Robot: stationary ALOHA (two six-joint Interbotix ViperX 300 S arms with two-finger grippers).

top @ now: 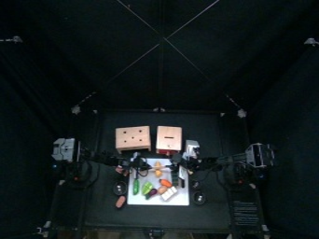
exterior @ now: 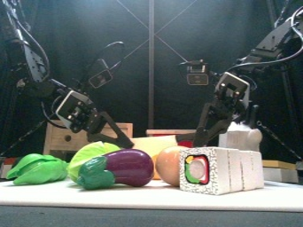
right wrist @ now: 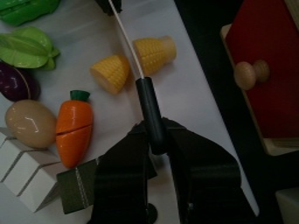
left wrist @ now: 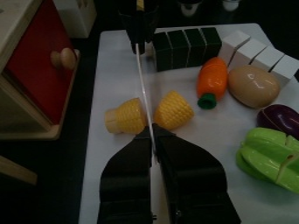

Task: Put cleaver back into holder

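Black surface point(top: 100, 210), black curtains point(top: 75, 56); cleaver point(right wrist: 146, 96) edge-on, thin pale blade, black handle, pinched by left gripper point(left wrist: 152, 142) and right gripper point(right wrist: 156, 133)

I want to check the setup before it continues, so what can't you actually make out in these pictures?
- cleaver: edge-on in both wrist views, only a thin line; blade face unseen.
- holder: too small in the top view to show any slot; toy foods mostly block it in the front view.
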